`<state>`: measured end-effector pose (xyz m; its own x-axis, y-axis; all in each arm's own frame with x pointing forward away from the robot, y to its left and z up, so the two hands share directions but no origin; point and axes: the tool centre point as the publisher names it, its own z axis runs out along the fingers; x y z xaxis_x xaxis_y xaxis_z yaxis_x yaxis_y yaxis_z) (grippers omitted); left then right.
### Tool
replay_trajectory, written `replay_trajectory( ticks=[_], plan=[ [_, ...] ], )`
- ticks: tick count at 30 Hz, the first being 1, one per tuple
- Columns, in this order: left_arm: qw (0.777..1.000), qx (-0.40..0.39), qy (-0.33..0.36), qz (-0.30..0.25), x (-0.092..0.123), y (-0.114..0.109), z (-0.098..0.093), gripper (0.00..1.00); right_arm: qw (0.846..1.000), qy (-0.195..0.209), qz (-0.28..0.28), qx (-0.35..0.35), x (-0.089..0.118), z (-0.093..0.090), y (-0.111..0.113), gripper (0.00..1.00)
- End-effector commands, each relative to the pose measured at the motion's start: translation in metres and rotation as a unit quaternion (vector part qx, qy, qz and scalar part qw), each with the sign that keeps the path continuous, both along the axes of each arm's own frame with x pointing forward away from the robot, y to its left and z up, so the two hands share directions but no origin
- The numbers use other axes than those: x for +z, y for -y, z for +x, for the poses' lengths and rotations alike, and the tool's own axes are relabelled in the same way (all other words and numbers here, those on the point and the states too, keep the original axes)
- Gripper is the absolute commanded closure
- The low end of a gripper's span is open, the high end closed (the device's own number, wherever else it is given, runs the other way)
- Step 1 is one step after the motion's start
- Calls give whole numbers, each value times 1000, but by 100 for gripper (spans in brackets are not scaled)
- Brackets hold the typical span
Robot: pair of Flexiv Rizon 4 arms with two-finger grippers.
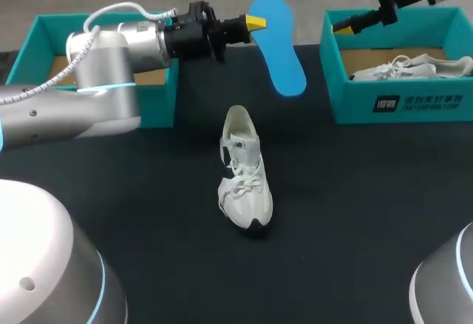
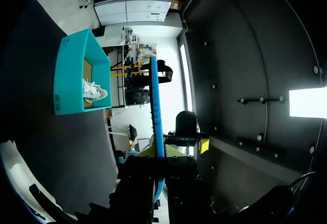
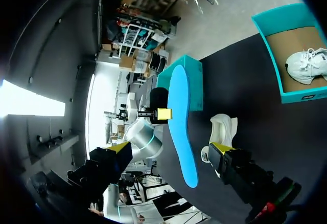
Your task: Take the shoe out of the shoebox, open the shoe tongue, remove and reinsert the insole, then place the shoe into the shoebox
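A white sneaker [image 1: 244, 170] lies on the black table near the middle, with its opening toward the far side. Above and behind it my left gripper [image 1: 256, 22] is shut on the toe end of a blue insole [image 1: 281, 46], holding it up in the air. Seen from the left wrist, the insole [image 2: 156, 106] shows edge-on, running out from between the fingers. My right gripper [image 1: 331, 6] hangs open above the near corner of the right shoebox [image 1: 399, 106], just right of the insole. In the right wrist view the insole [image 3: 181, 127] stands ahead of the open right gripper [image 3: 169, 148], and the sneaker [image 3: 223, 126] lies beyond it.
The teal shoebox at the right holds a second white shoe [image 1: 414, 67]. Another teal shoebox [image 1: 159, 95] stands at the back left, partly hidden by my left arm.
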<state>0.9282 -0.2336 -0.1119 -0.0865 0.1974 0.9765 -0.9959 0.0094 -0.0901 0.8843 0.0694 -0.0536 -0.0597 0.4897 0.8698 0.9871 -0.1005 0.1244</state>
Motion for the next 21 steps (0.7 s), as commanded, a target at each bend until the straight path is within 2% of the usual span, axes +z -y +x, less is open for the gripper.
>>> replay_trajectory(
  ticks=[1, 7, 20, 21],
  plan=[
    [1000, 1, 0, 3, 2, -1, -1, 100, 997, 3, 74, 1, -18, 1, 10, 0],
    [1000, -2, 0, 0, 3, 0, 1, 100, 992, 29, 123, 16, -26, 2, 17, 0],
    [1000, -7, 1, -7, 5, 2, -1, 100, 984, 2, 178, 0, -45, 10, 28, 0],
    [1000, -7, 1, -7, 5, 2, -1, 100, 985, 13, 171, -5, -45, 11, 28, 0]
  ],
)
